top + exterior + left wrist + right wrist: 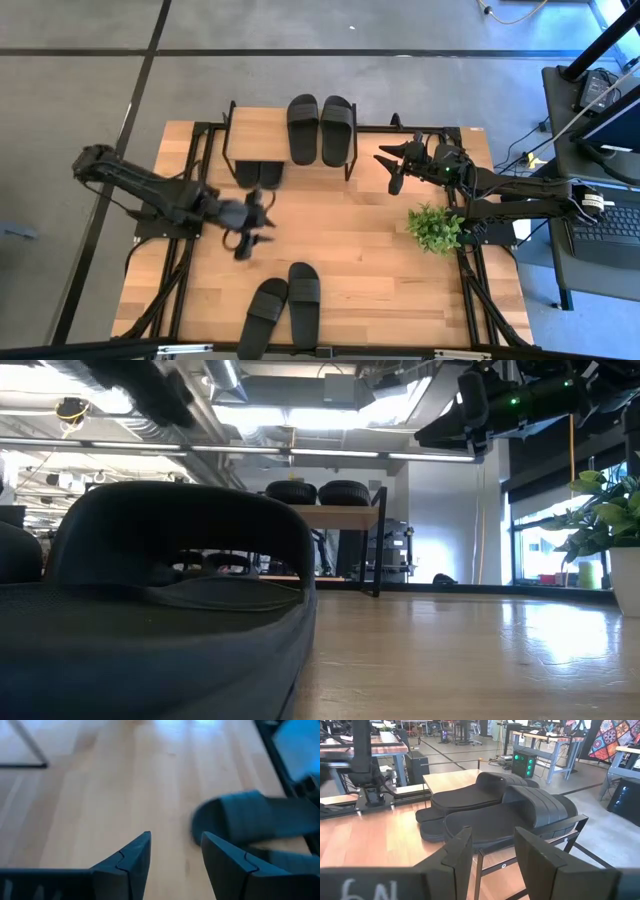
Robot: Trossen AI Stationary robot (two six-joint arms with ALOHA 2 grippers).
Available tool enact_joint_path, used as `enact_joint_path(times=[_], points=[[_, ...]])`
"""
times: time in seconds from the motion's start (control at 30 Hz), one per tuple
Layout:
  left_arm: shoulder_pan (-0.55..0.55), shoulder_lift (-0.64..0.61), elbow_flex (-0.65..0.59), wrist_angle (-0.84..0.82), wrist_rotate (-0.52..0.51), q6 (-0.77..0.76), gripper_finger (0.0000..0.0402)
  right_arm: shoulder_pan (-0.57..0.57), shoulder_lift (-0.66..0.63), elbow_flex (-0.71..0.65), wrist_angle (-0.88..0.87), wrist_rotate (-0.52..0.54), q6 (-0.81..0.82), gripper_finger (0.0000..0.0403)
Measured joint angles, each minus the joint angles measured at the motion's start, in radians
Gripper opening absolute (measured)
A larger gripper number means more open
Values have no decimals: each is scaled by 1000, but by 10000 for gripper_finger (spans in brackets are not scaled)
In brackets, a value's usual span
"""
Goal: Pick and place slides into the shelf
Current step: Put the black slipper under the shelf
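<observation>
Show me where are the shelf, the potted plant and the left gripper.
shelf [255,125]: high view, bare part of its wooden top.
potted plant [435,227]: high view, middle of its green leaves.
left gripper [247,242]: high view, midway between its fingertips.

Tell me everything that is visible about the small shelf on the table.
The shelf is a low rack with a light wooden plank top and thin black metal legs. It stands upright at the far edge of the table. Two black slides lie side by side on the right part of its top, which is bare on the left. Two more slides lie on the lower tier, partly hidden by the top. Neither end effector touches the shelf.
</observation>
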Motion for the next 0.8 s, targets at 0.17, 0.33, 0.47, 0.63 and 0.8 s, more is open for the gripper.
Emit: enact_joint_path(times=[0.17,0.33,0.47,0.63,0.8], points=[[-213,35,0,-4,-127,-30,167,0,0,0,-3,-1,-1,145],[-366,106,0,5,-228,-203,167,0,0,0,-12,-2,-1,145],[-437,200,63,10,-229,-284,167,0,0,0,-27,-2,-1,145],[-464,362,264,-170,-229,-296,167,0,0,0,-33,-3,-1,145],[-488,523,465,-409,-211,-382,167,0,0,0,-35,-3,-2,145]])
